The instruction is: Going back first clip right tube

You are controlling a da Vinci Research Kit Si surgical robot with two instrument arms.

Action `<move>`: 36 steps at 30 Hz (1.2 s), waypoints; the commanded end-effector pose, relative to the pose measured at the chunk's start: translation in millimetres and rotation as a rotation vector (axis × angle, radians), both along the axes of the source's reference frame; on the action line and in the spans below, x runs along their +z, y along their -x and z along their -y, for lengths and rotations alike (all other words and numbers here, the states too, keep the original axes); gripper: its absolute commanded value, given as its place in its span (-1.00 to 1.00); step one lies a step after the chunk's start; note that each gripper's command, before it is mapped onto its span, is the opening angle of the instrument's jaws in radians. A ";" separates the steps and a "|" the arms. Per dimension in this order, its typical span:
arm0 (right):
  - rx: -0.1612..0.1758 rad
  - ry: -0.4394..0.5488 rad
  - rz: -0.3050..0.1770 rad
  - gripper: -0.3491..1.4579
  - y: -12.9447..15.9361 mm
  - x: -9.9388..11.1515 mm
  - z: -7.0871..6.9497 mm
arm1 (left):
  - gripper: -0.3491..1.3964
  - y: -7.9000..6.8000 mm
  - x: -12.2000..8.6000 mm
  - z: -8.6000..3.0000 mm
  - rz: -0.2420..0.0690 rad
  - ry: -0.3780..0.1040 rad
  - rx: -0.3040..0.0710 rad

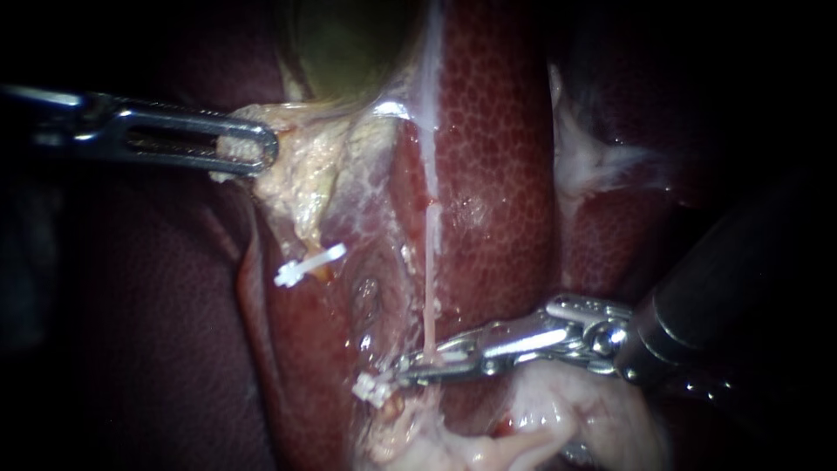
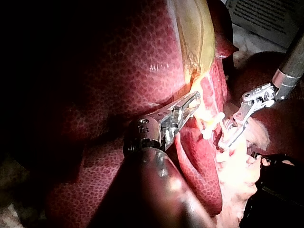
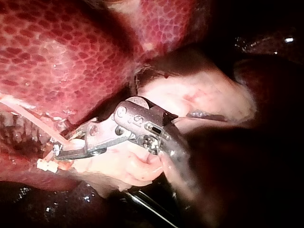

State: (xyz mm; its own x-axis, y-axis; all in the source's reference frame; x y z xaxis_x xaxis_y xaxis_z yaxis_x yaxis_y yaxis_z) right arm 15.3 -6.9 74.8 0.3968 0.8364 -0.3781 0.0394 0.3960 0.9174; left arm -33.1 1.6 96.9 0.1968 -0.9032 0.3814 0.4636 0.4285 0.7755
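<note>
Your left instrument [image 1: 260,148] clamps pale tissue [image 1: 301,179] at 10 o'clock; your right instrument [image 1: 410,373] — jaws slightly apart — covers the right tube [image 1: 431,262] low down, clip [image 1: 372,386] just past its tips at 7 o'clock.

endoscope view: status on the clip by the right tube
left instrument jaws shut on pale tissue. right instrument tip at lower clip, right tube crossing it. nothing else in the way.

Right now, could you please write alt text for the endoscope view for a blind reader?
My right instrument lies against a thin pale tube beside a white clip. My left instrument grips pale tissue below the gallbladder, over dark red liver. A second clip lies between them.
</note>
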 end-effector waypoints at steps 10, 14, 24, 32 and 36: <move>0.029 0.028 0.000 -0.28 -0.5 -0.2 -0.2 | -1.00 0.0 0.0 0.0 0.000 0.000 0.000; 0.033 0.071 -0.029 -0.02 -1.2 -0.3 -0.5 | -1.00 0.0 0.0 0.0 0.000 0.000 0.000; 0.081 0.258 -0.063 0.05 0.4 0.0 -1.1 | -1.00 -0.3 -0.1 0.0 0.001 0.000 0.001; 0.079 0.351 -0.095 0.05 2.9 -1.0 -3.0 | -1.00 -0.3 -0.1 0.0 0.001 0.000 0.001; 0.082 0.400 -0.110 0.05 4.2 -2.6 -4.4 | -1.00 -0.3 -0.1 0.0 0.001 0.000 0.001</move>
State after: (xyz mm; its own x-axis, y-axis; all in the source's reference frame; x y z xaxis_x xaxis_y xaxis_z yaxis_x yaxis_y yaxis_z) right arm 10.8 -2.0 71.7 0.2721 0.6378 -0.7206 0.0808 0.7310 0.6775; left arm -32.9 1.6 96.8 0.1975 -0.9032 0.3812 0.4625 0.4287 0.7761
